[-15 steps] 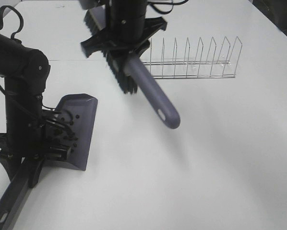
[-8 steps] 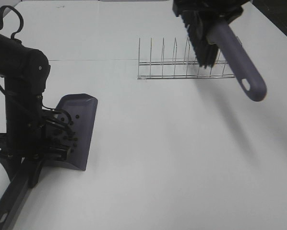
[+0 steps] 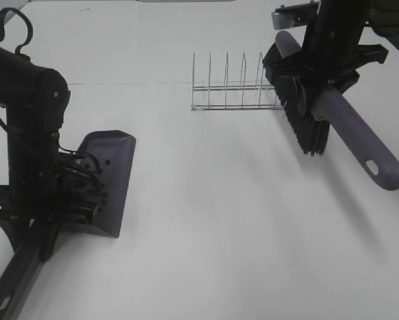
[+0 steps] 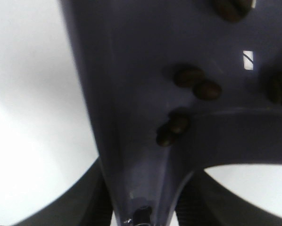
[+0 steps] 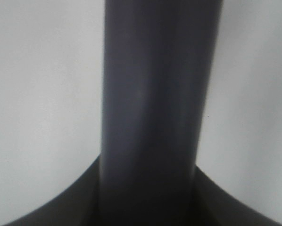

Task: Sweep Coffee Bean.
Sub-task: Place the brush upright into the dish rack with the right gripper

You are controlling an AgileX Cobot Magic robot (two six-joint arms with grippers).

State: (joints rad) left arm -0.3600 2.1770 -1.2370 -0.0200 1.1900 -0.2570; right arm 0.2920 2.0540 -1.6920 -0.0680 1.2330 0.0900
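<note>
The grey-purple dustpan [image 3: 113, 180] rests on the white table at the left, and my left gripper [image 3: 71, 203] is shut on its handle end. Several dark coffee beans [image 3: 98, 183] lie inside the pan. They show close up in the left wrist view [image 4: 197, 85] on the pan's floor [image 4: 127, 70]. My right gripper [image 3: 333, 57] is shut on the brush [image 3: 356, 140] and holds it in the air at the far right, tilted, bristles [image 3: 305, 123] facing left and down. In the right wrist view only the brush handle [image 5: 155, 94] shows. I see no beans on the table.
A wire dish rack [image 3: 236, 90] stands at the back middle, just left of the brush bristles. The left arm's black column [image 3: 29, 133] stands beside the pan. The table's far edge runs along the top.
The right arm carried the brush from above the pan's far side across to the right, then lowered it beside the rack. The dustpan and left arm have not moved.
</note>
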